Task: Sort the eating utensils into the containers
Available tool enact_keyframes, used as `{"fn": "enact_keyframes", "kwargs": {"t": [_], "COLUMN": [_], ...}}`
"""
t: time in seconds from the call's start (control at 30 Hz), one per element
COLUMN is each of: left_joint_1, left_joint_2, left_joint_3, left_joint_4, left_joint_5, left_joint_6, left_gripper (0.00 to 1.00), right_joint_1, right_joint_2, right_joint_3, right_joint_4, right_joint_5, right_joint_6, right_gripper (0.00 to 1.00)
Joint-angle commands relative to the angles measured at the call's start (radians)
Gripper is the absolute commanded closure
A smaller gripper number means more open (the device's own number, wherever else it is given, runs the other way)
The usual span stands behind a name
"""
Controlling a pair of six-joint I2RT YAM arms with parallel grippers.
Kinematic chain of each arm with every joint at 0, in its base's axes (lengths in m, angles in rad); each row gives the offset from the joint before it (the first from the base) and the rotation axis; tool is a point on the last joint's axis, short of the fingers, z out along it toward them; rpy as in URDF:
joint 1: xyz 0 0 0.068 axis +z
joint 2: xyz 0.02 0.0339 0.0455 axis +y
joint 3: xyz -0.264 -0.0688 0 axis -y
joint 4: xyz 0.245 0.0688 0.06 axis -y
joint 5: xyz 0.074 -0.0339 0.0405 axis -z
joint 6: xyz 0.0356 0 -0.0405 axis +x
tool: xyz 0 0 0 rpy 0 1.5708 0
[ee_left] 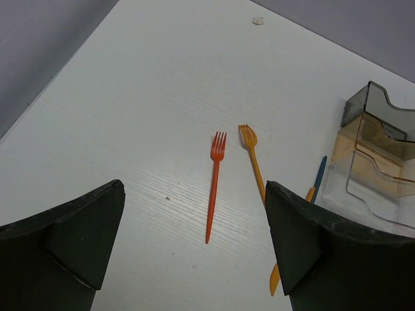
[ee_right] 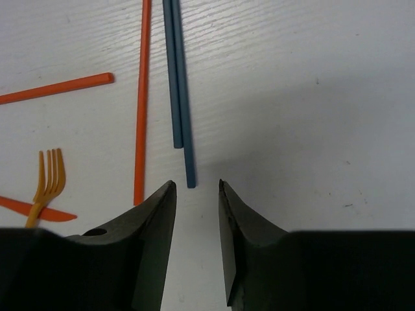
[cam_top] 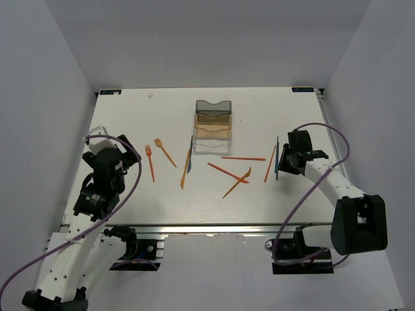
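The eating utensils lie scattered on the white table. A red fork and an orange fork lie ahead of my left gripper, which is wide open above them. Two dark blue sticks lie side by side beside a red stick. My right gripper hovers at their near ends, jaws narrowed but apart, nothing between them. The containers stand in a row at mid-table: smoky grey, amber, clear.
An orange knife and a blue utensil lie left of the clear bin. A red stick, a red knife and an orange fork lie between the bins and my right gripper. Grey walls enclose the table.
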State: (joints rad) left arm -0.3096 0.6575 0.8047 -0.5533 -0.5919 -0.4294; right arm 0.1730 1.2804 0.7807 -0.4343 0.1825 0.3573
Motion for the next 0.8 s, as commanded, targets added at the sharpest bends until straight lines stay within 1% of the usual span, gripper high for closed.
{"fn": "enact_keyframes", "kwargs": {"t": [0.0, 0.1, 0.13, 0.23, 0.37, 0.57, 0.63, 0.77], "left_joint_1": [0.003, 0.003, 0.003, 0.001, 0.001, 0.003, 0.001, 0.001], "left_joint_2": [0.01, 0.016, 0.016, 0.011, 0.013, 0.017, 0.017, 0.016], "left_joint_3": [-0.004, -0.002, -0.002, -0.004, -0.002, -0.001, -0.002, -0.001], "left_joint_4": [0.004, 0.004, 0.003, 0.001, 0.003, 0.003, 0.001, 0.001], "left_joint_5": [0.024, 0.029, 0.029, 0.023, 0.024, 0.027, 0.026, 0.026], "left_joint_6": [0.011, 0.012, 0.012, 0.012, 0.012, 0.014, 0.012, 0.012], "left_gripper": [0.02, 0.02, 0.02, 0.02, 0.02, 0.02, 0.02, 0.02], "right_joint_1": [0.002, 0.002, 0.003, 0.005, 0.01, 0.043, 0.048, 0.051], "right_joint_2": [0.029, 0.091, 0.124, 0.154, 0.172, 0.192, 0.189, 0.217], "right_joint_3": [0.049, 0.055, 0.061, 0.068, 0.057, -0.011, -0.029, -0.043], "right_joint_4": [0.058, 0.078, 0.074, 0.077, 0.097, 0.123, 0.124, 0.112], "right_joint_5": [0.078, 0.034, 0.032, 0.029, -0.015, -0.012, -0.009, 0.015], "right_joint_6": [-0.04, -0.06, -0.066, -0.066, -0.066, -0.05, -0.041, -0.038], "right_gripper": [0.62, 0.63, 0.66, 0.69, 0.69, 0.7, 0.74, 0.74]}}
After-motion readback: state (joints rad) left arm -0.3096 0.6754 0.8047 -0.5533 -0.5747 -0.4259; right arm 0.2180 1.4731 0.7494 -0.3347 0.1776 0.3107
